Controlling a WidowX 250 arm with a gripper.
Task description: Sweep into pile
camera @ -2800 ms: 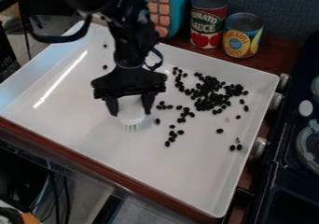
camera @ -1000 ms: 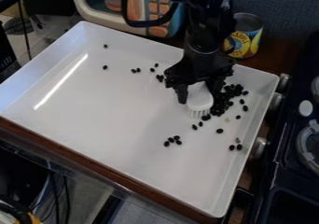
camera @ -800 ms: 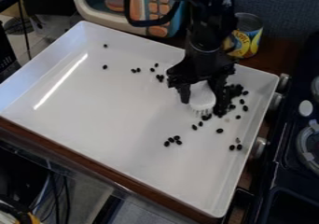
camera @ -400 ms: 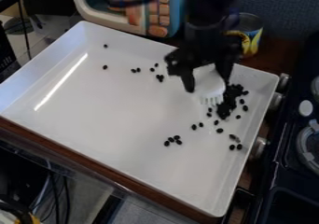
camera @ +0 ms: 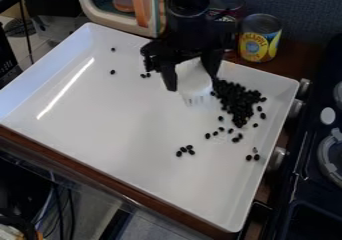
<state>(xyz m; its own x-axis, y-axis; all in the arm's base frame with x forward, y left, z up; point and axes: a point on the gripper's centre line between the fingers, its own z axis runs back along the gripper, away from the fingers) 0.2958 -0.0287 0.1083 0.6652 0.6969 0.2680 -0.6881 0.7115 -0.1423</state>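
Observation:
Over the upper middle of the white tray (camera: pixel 127 134) hangs my black gripper (camera: pixel 189 81), its fingers closed around a white brush (camera: pixel 194 80). The bristles point down, left of the main pile of black beans (camera: pixel 237 103), which lies near the tray's right side. Loose beans (camera: pixel 186 150) form a small cluster below the middle. A few others lie under the pile, by the right wall and at the upper left. Whether the bristles touch the tray I cannot tell.
Behind the tray's back edge stand a yellow and blue can (camera: pixel 260 38), a red can (camera: pixel 227 9) partly behind the arm, and a toy microwave (camera: pixel 123 9). Metal knobs (camera: pixel 278 157) line the right side, beside a dark stove (camera: pixel 314 184).
The gripper went right with the brush from the tray's middle, then back up and left. The beans by the right side are now gathered more closely, and the cans show again.

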